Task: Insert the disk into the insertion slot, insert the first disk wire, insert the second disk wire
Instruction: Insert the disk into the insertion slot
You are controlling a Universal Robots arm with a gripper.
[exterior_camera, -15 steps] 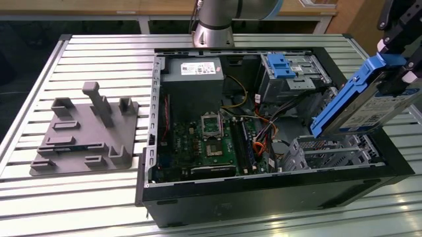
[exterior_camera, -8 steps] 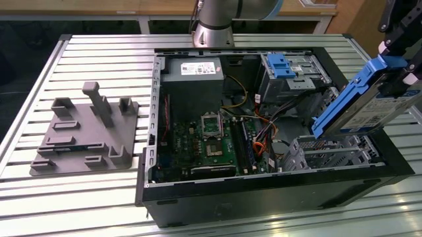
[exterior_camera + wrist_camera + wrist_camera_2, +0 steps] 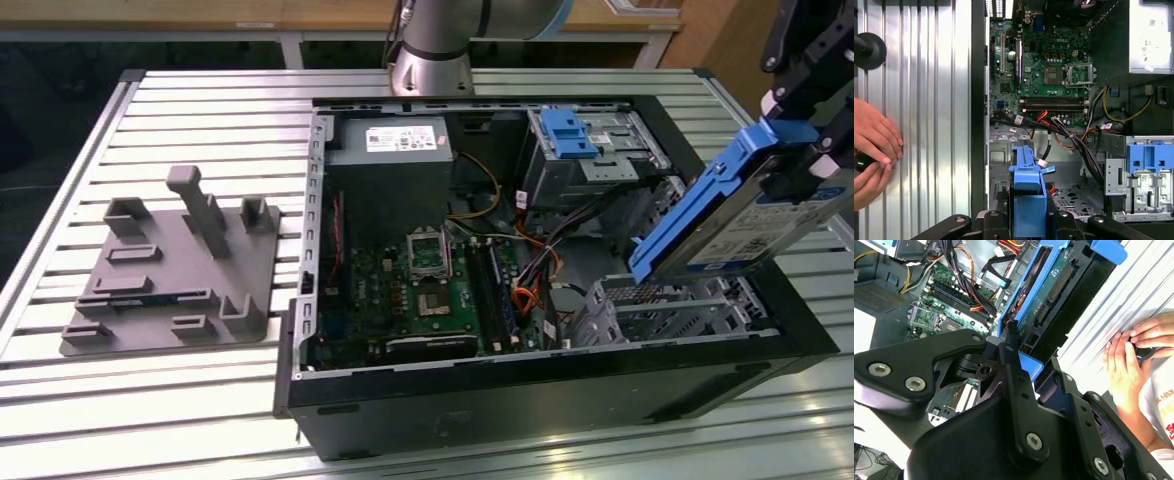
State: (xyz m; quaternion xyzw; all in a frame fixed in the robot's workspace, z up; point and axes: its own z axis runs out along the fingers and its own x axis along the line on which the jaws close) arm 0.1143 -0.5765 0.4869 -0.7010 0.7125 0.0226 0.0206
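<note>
One disk [image 3: 745, 225] is hanging tilted over the case's side at the exterior view's right. Its lower blue end is hovering just above the one insertion slot [image 3: 667, 305], outside it. The single gripper [image 3: 798, 165] is clenching the disk's blue carrier, which in the first wrist view is sitting between two black fingers [image 3: 1061, 221]. The frame edge is cutting off the gripper's upper part in the exterior view, and the carrier is covering the finger pads.

Behind the slot, one taller cage [image 3: 594, 150] is carrying a blue clip. A tangle of cables [image 3: 534, 272] is lying between the cages and the one motherboard [image 3: 427, 290]; which are the disk wires is hard to make out. One power supply [image 3: 400, 140] is sitting at the case's far end. One grey fixture plate [image 3: 160, 270] is resting on the slatted table [image 3: 200, 110], and a person's two hands [image 3: 871, 160] are resting beside the case.
</note>
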